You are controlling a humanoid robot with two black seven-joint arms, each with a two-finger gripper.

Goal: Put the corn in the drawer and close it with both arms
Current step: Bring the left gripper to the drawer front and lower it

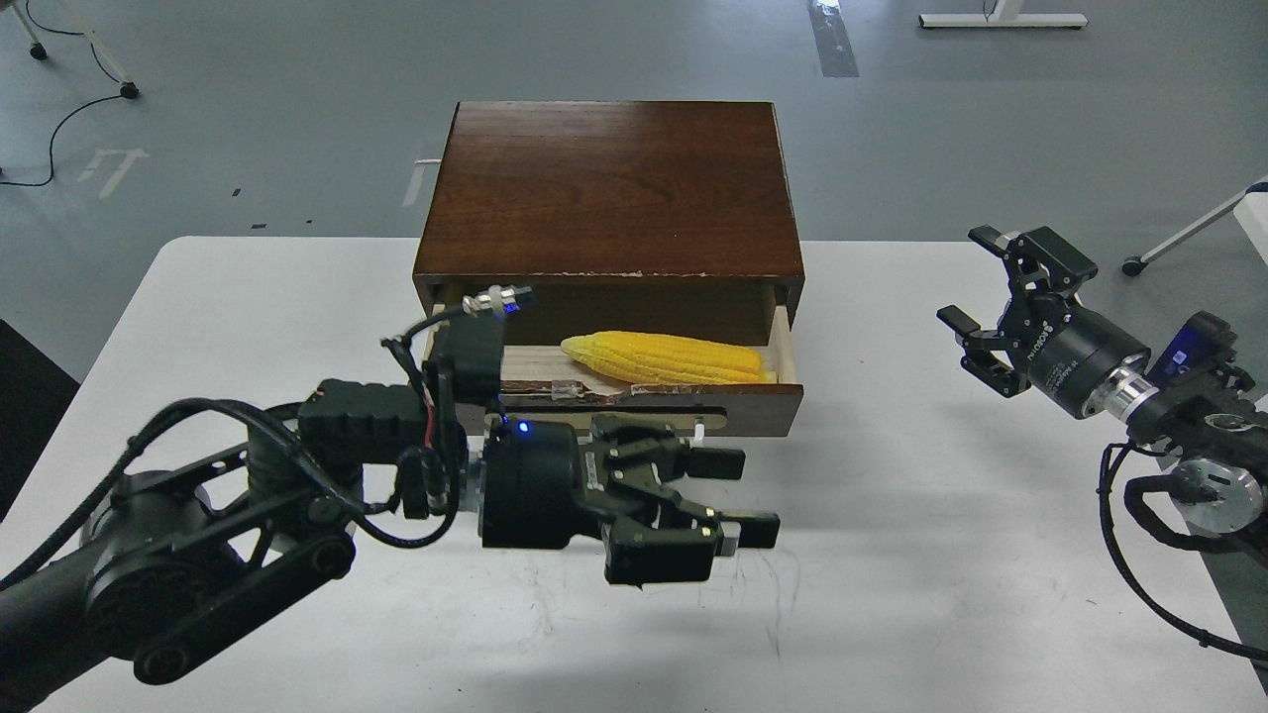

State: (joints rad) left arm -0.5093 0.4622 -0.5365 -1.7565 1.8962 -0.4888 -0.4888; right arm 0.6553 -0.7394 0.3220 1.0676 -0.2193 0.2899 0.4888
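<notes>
The pulled-out dark brown wooden drawer (763, 401) in the middle of the frame is open at the top, but the yellow corn cob (669, 357) fills most of its right half; its left part is hidden behind the black left gripper (738, 495). This gripper, fingers apart, hangs just before the drawer front and blocks the way there. The white table (892, 515) is free at centre right, between the drawer and the black right gripper (976, 302), and along the lower middle of the frame.
</notes>
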